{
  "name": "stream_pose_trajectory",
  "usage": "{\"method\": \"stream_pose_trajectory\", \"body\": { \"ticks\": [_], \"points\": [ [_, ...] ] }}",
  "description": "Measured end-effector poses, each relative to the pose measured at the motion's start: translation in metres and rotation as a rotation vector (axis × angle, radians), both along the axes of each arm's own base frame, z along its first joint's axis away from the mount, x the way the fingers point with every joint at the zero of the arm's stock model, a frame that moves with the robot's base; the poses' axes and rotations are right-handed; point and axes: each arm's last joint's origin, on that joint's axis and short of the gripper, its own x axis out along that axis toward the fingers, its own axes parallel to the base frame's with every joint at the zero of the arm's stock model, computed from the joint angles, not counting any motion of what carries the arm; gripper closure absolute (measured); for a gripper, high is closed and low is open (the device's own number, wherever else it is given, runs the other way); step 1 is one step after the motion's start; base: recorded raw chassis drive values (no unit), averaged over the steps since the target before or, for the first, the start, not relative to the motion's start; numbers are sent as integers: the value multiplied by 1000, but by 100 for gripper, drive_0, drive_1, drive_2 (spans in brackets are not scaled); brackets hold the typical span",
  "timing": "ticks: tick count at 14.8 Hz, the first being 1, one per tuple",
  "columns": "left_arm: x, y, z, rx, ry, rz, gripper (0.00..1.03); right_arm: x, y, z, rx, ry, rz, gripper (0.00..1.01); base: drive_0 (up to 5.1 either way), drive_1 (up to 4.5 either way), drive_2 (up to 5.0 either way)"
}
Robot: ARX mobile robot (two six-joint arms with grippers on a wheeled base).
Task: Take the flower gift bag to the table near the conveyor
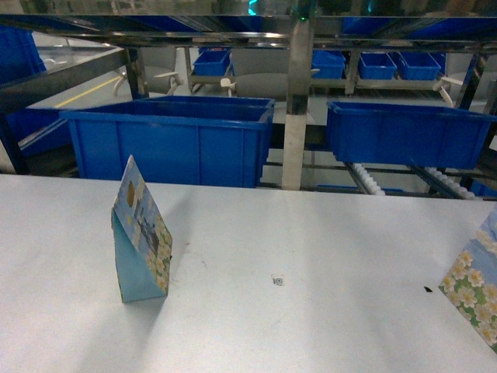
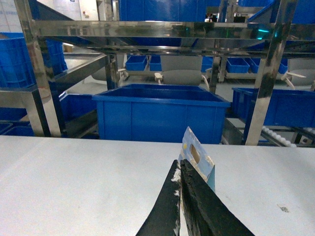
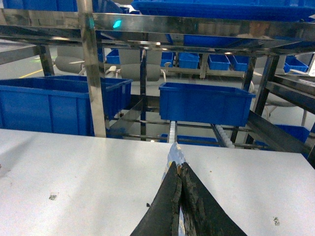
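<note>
White table [image 1: 326,256] holds flower gift bag [image 1: 142,233]; wrist views show pincers closed.

The white table [image 1: 311,233] carries the flower gift bag [image 1: 141,233], standing upright at nine o'clock. A second floral bag [image 1: 475,289] rests at four o'clock. Tiny black marks [image 1: 278,280] dot the centre.

I log: flower gift bag [image 1: 142,233], pale-blue side, white-yellow flowers on green; white table [image 1: 311,311]; blue bins [image 1: 167,140]; shiny steel conveyor [image 1: 297,101], white rollers.
</note>
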Motion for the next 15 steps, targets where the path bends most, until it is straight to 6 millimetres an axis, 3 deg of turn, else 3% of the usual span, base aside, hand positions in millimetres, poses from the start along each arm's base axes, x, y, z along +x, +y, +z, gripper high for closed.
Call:
{"method": "stream_pose_trajectory", "body": {
  "ticks": [6,8,14,15],
  "points": [
    [-8,0,-2,0,15,0,101,-15,0,-3,0,4,0,99,0,0,0],
    [-16,0,-4,0,15,3,101,-15,0,-4,0,18,-2,99,0,0,0],
    [-16,0,-4,2,16,0,101,-15,0,-4,0,10,0,99,0,0,0],
    [-16,0,-4,2,16,0,97,-15,0,-4,-2,10,0,95,0,0,0]
  ]
}}
